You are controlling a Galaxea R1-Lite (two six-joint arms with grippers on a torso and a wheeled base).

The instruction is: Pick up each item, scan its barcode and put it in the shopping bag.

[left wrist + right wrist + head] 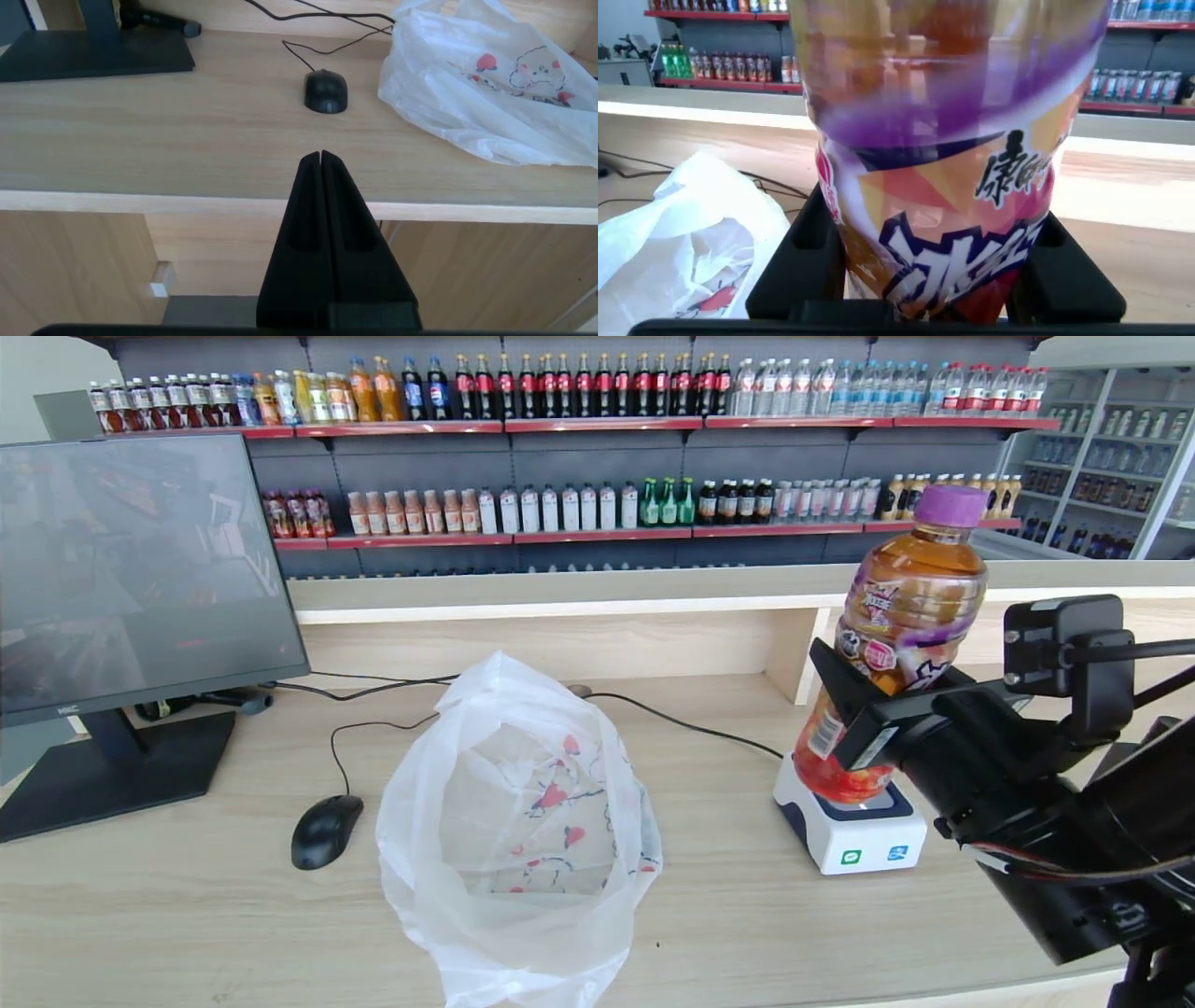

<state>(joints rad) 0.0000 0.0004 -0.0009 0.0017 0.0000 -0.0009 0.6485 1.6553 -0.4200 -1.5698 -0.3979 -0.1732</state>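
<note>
Head view: the tea bottle (901, 616), purple-capped and tilted, is clamped in the jaws of the right gripper (866, 709). It hangs to the right of the shopping bag (518, 831), with its base just over the white scanner (850, 835). The bag stands open-mouthed on the wooden counter (187, 915), and a black cable (695, 730) runs from behind it to the scanner. Left of the bag lies a mouse (325, 831), and farther left stands a monitor (140, 569). Bare counter separates the bag from the scanner. In the left wrist view the left gripper (321, 163), jaws pressed together on nothing, sits at the counter's front edge, facing the mouse.
</note>
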